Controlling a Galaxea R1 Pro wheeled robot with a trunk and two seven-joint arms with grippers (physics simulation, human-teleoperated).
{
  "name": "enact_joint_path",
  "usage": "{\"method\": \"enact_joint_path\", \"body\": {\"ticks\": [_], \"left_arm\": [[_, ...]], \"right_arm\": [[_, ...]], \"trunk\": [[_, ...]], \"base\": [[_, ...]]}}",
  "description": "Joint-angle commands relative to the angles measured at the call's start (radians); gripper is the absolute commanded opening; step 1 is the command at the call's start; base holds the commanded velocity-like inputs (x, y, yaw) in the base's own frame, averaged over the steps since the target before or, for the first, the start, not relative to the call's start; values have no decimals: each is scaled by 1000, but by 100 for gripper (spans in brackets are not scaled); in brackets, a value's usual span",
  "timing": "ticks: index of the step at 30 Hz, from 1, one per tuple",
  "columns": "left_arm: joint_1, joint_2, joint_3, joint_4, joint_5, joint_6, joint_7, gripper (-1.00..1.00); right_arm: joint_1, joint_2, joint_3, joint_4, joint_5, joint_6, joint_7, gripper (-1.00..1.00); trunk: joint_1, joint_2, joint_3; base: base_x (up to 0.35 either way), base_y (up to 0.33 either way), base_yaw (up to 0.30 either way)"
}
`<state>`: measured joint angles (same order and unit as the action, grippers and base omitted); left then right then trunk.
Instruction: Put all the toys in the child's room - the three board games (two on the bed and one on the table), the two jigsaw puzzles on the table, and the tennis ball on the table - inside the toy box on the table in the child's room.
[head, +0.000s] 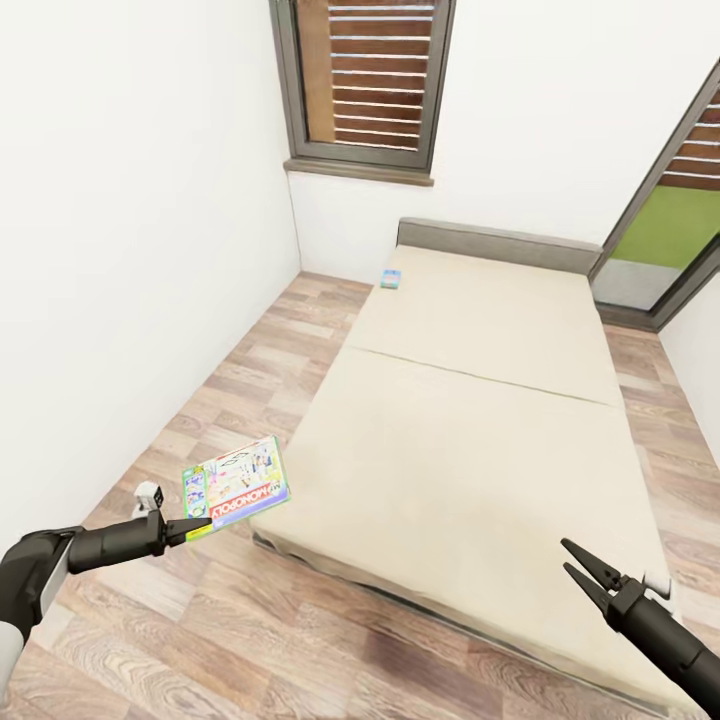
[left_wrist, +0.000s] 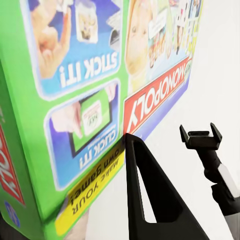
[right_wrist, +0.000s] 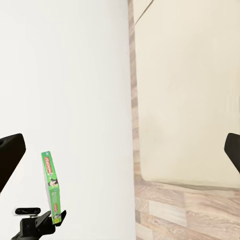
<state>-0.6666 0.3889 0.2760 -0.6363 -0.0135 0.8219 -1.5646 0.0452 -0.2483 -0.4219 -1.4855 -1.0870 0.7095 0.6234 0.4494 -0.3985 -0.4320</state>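
Note:
My left gripper (head: 203, 527) is shut on the corner of the white-green Monopoly board game (head: 237, 482), holding it in the air just off the near left corner of the bed (head: 470, 440). Up close, the box (left_wrist: 95, 95) has a dark finger (left_wrist: 150, 195) pressed on its yellow edge. The same box (right_wrist: 51, 187) appears edge-on in the right wrist view. A small blue board game (head: 391, 278) lies at the bed's far left corner. My right gripper (head: 577, 561) is open over the bed's near right part, holding nothing.
A white wall runs along the left, with a strip of wood-plank floor (head: 230, 400) between it and the bed. A dark-framed window (head: 365, 85) is on the far wall and a glass door (head: 670, 230) at the right.

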Motion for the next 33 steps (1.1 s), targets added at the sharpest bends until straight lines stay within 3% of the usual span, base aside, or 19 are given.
{"method": "enact_joint_path", "body": {"ticks": [1,12,33], "left_arm": [[0,0,0,0,-2,10,-6,-100],[-2,3,-2,-2,-5,17,-6,-100],[-2,3,2,-2,0,16,-6,-100]], "right_arm": [[0,0,-1,-1,-5,7,-1,100],[0,0,-2,-3,-6,7,1,100],[0,0,-3,-4,-5,7,3,100]], "trunk": [[1,-2,0],[1,-2,19],[1,-2,54]], "base": [[0,0,0],[-140,27,0],[-6,1,0]]}}
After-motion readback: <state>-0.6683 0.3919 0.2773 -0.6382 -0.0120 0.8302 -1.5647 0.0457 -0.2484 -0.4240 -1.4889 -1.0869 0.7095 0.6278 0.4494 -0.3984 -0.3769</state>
